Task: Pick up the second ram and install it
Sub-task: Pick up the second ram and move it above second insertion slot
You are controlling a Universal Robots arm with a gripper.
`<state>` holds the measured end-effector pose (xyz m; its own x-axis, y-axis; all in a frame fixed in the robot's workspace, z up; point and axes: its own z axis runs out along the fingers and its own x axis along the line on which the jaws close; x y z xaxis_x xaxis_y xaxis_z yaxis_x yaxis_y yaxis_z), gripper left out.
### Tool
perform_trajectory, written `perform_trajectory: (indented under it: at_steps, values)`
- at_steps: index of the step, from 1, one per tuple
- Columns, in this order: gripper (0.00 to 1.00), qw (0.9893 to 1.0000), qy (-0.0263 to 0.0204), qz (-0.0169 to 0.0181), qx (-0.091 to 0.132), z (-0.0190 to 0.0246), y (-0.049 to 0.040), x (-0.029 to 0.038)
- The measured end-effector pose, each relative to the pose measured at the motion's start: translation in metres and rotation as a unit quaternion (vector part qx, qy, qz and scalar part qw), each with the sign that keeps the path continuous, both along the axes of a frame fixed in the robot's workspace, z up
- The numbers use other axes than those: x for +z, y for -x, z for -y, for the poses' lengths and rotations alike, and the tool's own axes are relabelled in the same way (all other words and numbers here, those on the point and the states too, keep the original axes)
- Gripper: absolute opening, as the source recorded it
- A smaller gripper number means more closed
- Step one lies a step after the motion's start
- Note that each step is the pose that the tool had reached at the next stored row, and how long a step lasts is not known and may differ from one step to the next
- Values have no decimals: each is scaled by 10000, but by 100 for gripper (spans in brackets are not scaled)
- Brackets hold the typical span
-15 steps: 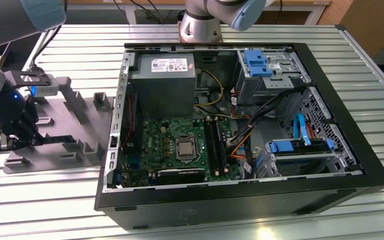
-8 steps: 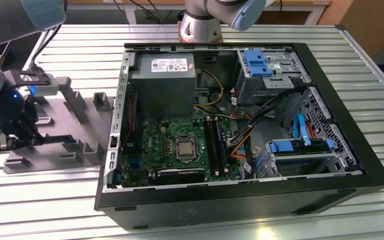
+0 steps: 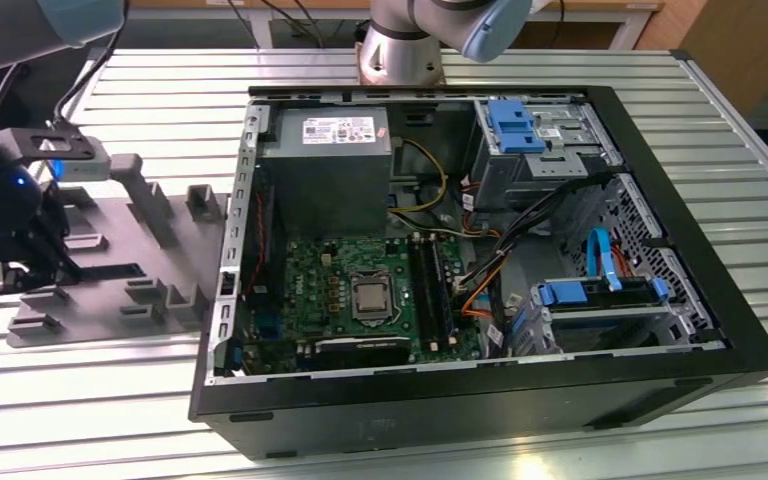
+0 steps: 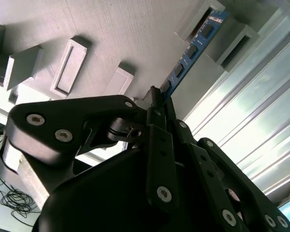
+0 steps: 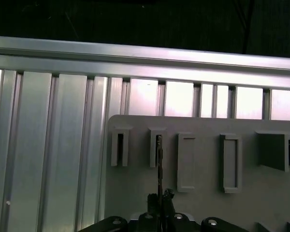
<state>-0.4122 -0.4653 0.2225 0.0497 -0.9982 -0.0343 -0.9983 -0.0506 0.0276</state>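
The second ram (image 4: pixel 191 50) is a slim blue-green board with dark chips. In the second wrist view its far end is held above a grey holder block (image 4: pixel 227 36). In the first wrist view the second ram (image 5: pixel 159 162) is held edge-on above a holder slot. My gripper (image 4: pixel 157 99) is shut on its near end, and its black fingers (image 5: pixel 159 203) pinch the board from both sides. In the exterior view the gripper (image 3: pixel 24 268) hangs low over the grey holder plate (image 3: pixel 131 265) at the exterior view's left.
An open black computer case (image 3: pixel 491 400) lies to the exterior view's right of the plate, with a green motherboard (image 3: pixel 331 280) and long black memory slots (image 3: pixel 432 290) inside. Several grey holder blocks (image 3: pixel 204 200) rise from the plate. The table (image 3: pixel 131 110) is ribbed aluminium.
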Motion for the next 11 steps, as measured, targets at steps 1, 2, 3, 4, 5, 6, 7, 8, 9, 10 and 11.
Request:
perform_trajectory:
  at_steps: [1,2,3,4,5,6,7,8,9,10,11]
  values:
    - [14,10000,1,0,-3,0,0,13]
    - [14,10000,2,0,-16,0,0,19]
    - [14,10000,2,1,-50,0,0,20]
    - [14,9999,2,1,-101,0,0,20]
    - [14,9999,3,1,-122,0,0,23]
    - [14,9999,4,-1,-123,1,0,31]
    - [14,9999,4,-1,-124,1,0,39]
    - [14,9999,3,0,-124,0,0,48]
    - [14,9999,3,0,-124,0,0,62]
    - [14,9999,3,0,-124,0,0,79]
    - [14,9999,3,0,-124,0,0,99]
